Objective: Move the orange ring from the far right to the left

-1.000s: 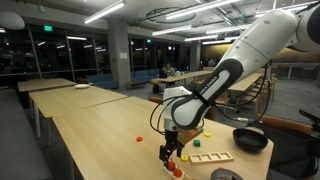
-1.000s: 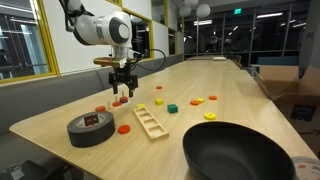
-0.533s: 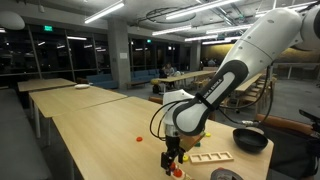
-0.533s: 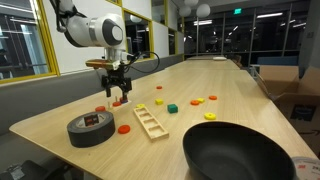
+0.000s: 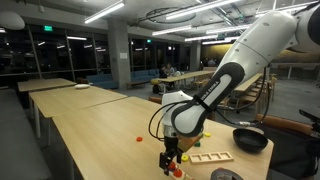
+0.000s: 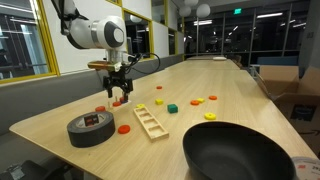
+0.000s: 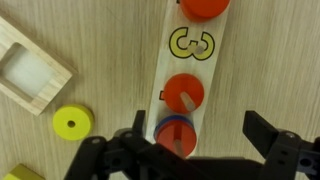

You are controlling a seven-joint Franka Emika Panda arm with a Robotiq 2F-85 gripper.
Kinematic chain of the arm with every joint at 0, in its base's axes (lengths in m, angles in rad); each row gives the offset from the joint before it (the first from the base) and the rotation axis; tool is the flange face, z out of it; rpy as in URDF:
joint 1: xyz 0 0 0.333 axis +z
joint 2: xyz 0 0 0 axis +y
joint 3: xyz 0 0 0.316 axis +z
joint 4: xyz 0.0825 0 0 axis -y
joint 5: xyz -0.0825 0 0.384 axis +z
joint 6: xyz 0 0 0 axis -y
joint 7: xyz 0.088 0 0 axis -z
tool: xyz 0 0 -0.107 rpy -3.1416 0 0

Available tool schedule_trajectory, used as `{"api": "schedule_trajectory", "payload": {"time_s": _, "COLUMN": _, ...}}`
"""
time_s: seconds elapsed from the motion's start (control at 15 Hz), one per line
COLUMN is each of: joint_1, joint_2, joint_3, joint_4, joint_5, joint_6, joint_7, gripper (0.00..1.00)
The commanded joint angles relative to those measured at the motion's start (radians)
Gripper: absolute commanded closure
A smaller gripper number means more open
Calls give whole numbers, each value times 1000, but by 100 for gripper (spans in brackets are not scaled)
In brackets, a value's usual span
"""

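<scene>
In the wrist view a white peg strip runs up the wooden table. An orange ring sits on one peg. Another orange ring sits on the peg below it, on top of a blue ring. A third orange piece is at the top edge. My gripper is open and empty, low over the strip, with the stacked orange ring just inside its left finger. In both exterior views the gripper hovers just above the table.
A yellow disc and a wooden frame piece lie left of the strip. A black tape roll, an orange disc, a wooden ladder frame, several small coloured pieces and a black pan are on the table.
The gripper shifted slightly sideways and a little lower over the peg strip, then held almost still. Its jaws stayed open.
</scene>
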Motion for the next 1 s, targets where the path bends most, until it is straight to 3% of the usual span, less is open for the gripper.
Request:
{"api": "schedule_trajectory", "payload": {"time_s": 0.0, "joint_1": 6, "joint_2": 25, "joint_3": -14, "joint_4": 32, "joint_5": -32, "joint_6": 20, "joint_7": 32, "gripper": 0}}
{"api": "schedule_trajectory", "payload": {"time_s": 0.73, "joint_1": 9, "joint_2": 63, "joint_3": -38, "joint_4": 86, "joint_5": -58, "joint_6": 31, "joint_7": 53, "gripper": 0}}
{"api": "schedule_trajectory", "payload": {"time_s": 0.8, "joint_1": 8, "joint_2": 62, "joint_3": -38, "joint_4": 86, "joint_5": -59, "joint_6": 33, "joint_7": 49, "gripper": 25}}
{"api": "schedule_trajectory", "payload": {"time_s": 0.93, "joint_1": 8, "joint_2": 58, "joint_3": -39, "joint_4": 86, "joint_5": -59, "joint_6": 29, "joint_7": 52, "gripper": 32}}
